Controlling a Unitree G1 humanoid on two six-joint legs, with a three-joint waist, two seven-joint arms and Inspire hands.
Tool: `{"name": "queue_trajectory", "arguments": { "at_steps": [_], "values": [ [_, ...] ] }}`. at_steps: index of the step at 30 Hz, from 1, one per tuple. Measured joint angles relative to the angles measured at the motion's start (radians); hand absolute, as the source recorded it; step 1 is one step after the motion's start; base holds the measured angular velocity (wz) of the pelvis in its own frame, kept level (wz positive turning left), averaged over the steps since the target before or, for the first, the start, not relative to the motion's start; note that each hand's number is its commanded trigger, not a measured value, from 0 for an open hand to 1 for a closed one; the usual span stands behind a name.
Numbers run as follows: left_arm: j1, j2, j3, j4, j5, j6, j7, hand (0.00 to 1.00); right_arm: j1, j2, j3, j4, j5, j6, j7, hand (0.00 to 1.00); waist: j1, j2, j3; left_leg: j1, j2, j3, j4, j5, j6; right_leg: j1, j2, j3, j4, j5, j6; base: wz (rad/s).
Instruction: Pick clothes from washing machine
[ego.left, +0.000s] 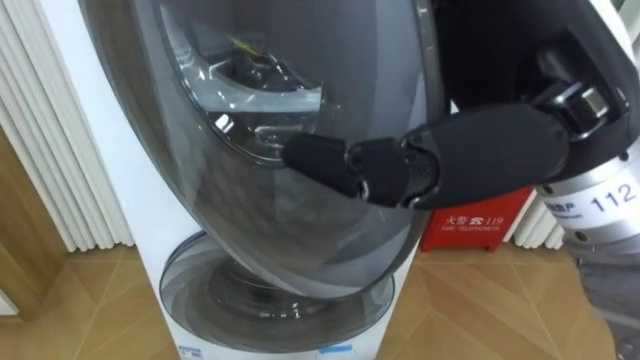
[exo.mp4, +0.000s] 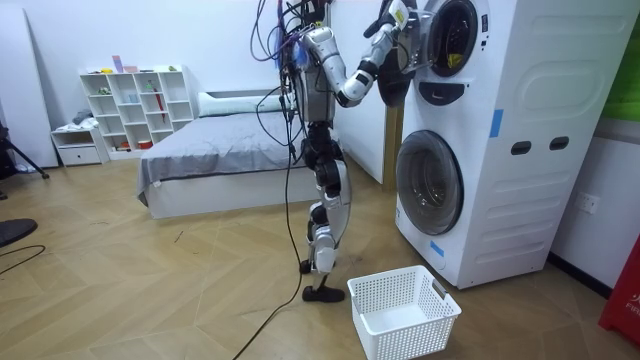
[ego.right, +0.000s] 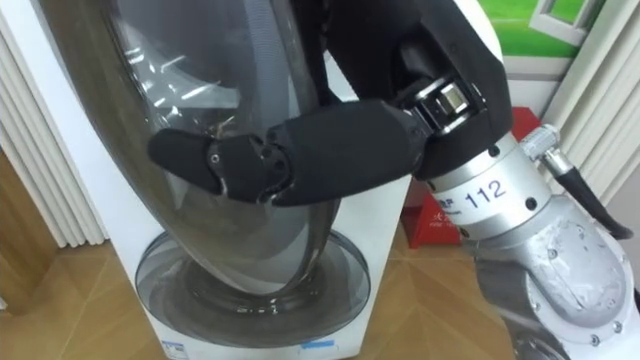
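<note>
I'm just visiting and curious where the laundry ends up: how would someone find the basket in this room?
Find the tall white tower of two washing machines at the room view's right. On the wooden floor before its lower round door sits the basket: white, rectangular, with perforated walls, unlike the solid white machines behind it.

Bright, even indoor light fills the room; white glare streaks the washer's door glass (ego.left: 240, 210); shadows fall soft.

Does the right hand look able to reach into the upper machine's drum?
Probably not yet: the right hand rests on the open glass door, which seems to stand between it and the drum.
</note>
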Motion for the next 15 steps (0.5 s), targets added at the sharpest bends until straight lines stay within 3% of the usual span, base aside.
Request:
{"name": "queue_trajectory", "arguments": {
  "at_steps": [8, 15],
  "values": [
    [0.007, 0.000, 0.001, 0.003, 0.005, -0.003, 0.000, 0.00, 0.001, 0.010, 0.005, 0.000, 0.010, -0.018, -0.009, 0.00, 0.000, -0.016, 0.0003, -0.018, 0.000, -0.043, 0.002, 0.015, -0.018, -0.002, 0.001, -0.055, 0.000, -0.013, -0.016, 0.17],
    [0.046, 0.000, 0.016, 0.047, -0.014, -0.009, -0.001, 0.00, 0.001, 0.009, 0.006, 0.012, 0.041, -0.030, -0.011, 0.00, 0.033, -0.021, 0.0006, -0.018, 0.005, -0.057, -0.005, 0.028, -0.032, 0.002, 0.006, -0.080, 0.001, -0.025, -0.036, 0.08]
  ]
}}
